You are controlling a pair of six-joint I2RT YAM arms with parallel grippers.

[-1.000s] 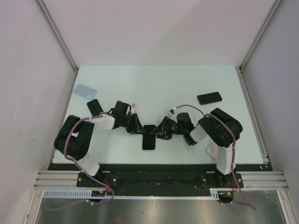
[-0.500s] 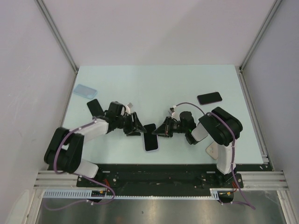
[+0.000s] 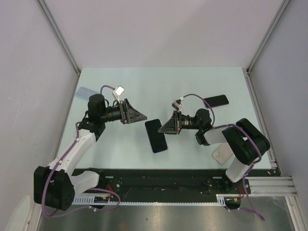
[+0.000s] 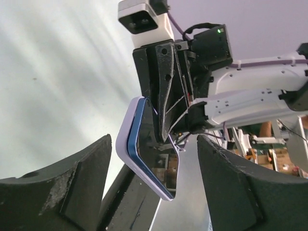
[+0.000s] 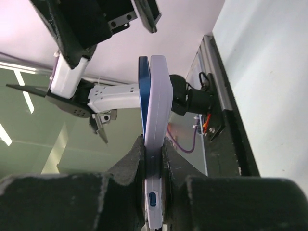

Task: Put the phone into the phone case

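Blue flat phone lies against the pale lilac plastic case, the pair held between the two arms. Right gripper is clamped on their long right side. Left gripper has its jaws apart, just beside them, not touching.

The right gripper pinches the right edge of a dark phone (seemingly raised off the table), while the left gripper hangs near it, not touching. A second phone lies far right.
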